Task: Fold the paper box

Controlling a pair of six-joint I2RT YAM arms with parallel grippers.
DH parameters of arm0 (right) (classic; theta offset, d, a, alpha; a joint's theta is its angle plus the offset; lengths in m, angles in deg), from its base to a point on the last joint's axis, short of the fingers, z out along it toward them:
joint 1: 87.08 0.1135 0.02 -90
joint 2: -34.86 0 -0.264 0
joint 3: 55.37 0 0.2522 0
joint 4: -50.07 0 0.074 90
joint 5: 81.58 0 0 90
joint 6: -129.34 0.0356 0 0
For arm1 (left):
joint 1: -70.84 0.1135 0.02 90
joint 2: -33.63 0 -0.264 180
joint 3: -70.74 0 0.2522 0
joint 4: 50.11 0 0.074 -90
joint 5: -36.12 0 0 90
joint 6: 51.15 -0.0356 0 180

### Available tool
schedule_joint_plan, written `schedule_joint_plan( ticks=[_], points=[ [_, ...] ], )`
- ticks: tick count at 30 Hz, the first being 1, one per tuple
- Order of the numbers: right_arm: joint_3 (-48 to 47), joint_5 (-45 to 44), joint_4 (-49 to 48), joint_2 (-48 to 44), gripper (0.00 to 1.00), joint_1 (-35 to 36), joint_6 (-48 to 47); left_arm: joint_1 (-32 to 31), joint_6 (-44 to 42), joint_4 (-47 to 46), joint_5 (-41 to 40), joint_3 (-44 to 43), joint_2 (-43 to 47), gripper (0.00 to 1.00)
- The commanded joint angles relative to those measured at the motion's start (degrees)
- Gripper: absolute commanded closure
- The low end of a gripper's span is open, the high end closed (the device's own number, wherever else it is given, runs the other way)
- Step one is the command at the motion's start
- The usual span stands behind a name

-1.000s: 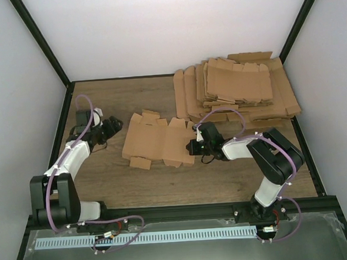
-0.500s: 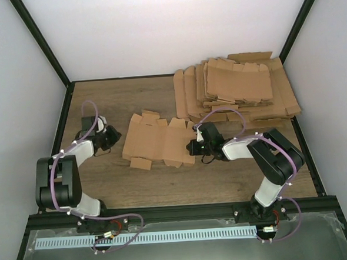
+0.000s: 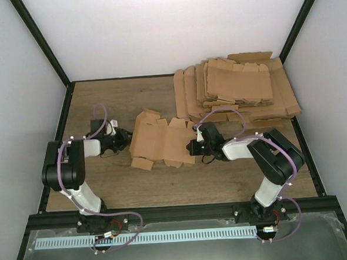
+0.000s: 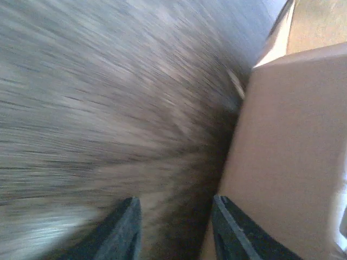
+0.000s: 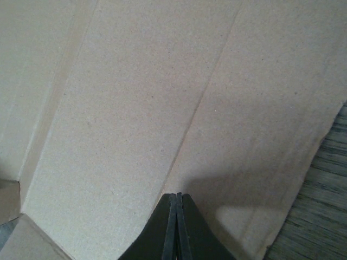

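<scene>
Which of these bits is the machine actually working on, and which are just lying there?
In use: paper box; left tool at its left edge; right tool over its right side.
Lying about: stack of flat cardboard blanks, back right.

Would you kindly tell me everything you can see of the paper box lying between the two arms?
The paper box is one plain brown cardboard sheet, creased into panels with small flaps along its near and far edges. It lies mostly flat on the wooden table, its left panel tilted up beside the open left gripper. The shut right gripper rests on its right end.
</scene>
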Motion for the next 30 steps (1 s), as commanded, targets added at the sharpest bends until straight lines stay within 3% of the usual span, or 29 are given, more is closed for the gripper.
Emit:
schedule_joint_plan(
  ticks=[1,18,26,30],
  points=[
    [0.31,-0.64,4.55,1.06,0.99,-0.61,-0.55,-3.16,4.11,-8.93,8.73,1.95,-1.26,0.59],
    [-0.23,2.46,3.37,3.27,0.99,-0.69,-0.55,-10.66,3.35,-6.29,11.63,-1.36,4.03,0.36],
    [-0.31,2.57,3.49,3.27,0.99,-0.63,-0.8,-11.18,3.37,-5.55,12.18,-1.7,3.56,0.31],
    [-0.3,2.68,3.55,3.1,0.99,-0.64,-0.82,-11.54,3.35,-5.64,13.49,-2.03,4.34,0.23]
  ],
)
